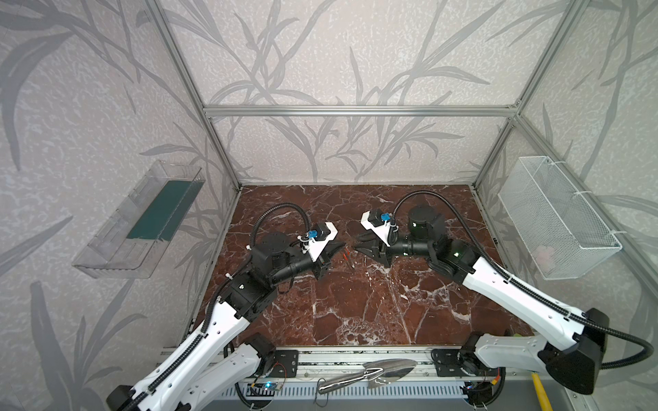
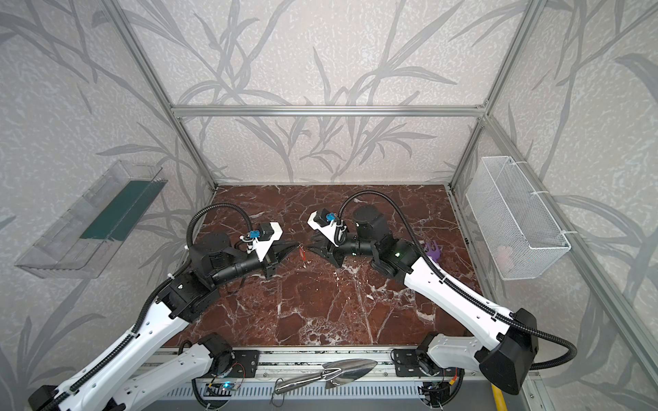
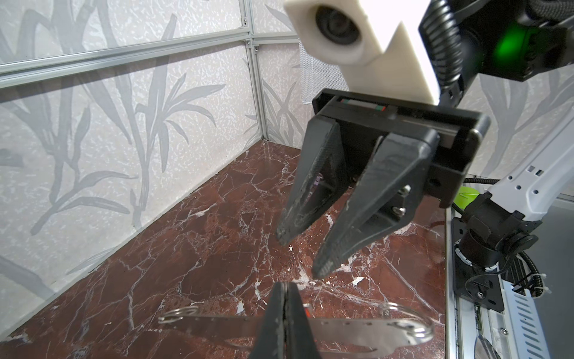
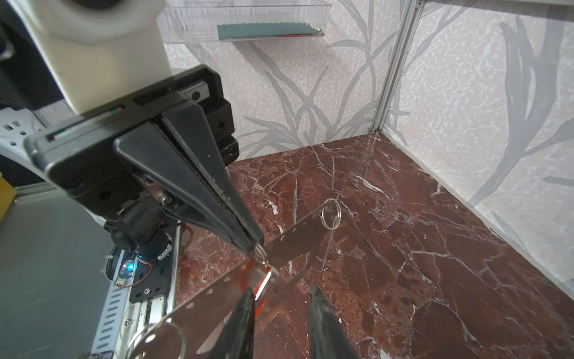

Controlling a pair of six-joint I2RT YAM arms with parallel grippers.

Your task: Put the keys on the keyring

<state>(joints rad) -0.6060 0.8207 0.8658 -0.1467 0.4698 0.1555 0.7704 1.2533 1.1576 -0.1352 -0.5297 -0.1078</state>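
Threading looked under way: left claw [image 4: 253, 247] clamped the keyring [image 4: 264, 281], keys [image 4: 302, 234] touching it; right claw [image 4: 281, 289] stood apart, empty, probably next to grip the keys.

The keys [image 4: 298, 237], a long flat grey metal strip with small holes and a wire ring at each end, hang clear of the table [image 4: 403, 248]. The keyring [image 4: 263, 281], a small red tag on thin wire, dangles at mid-strip, about 10 o'clock from the table's middle

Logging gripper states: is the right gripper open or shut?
Open. In the left wrist view the right gripper shows its jaws clearly apart, nothing between them.
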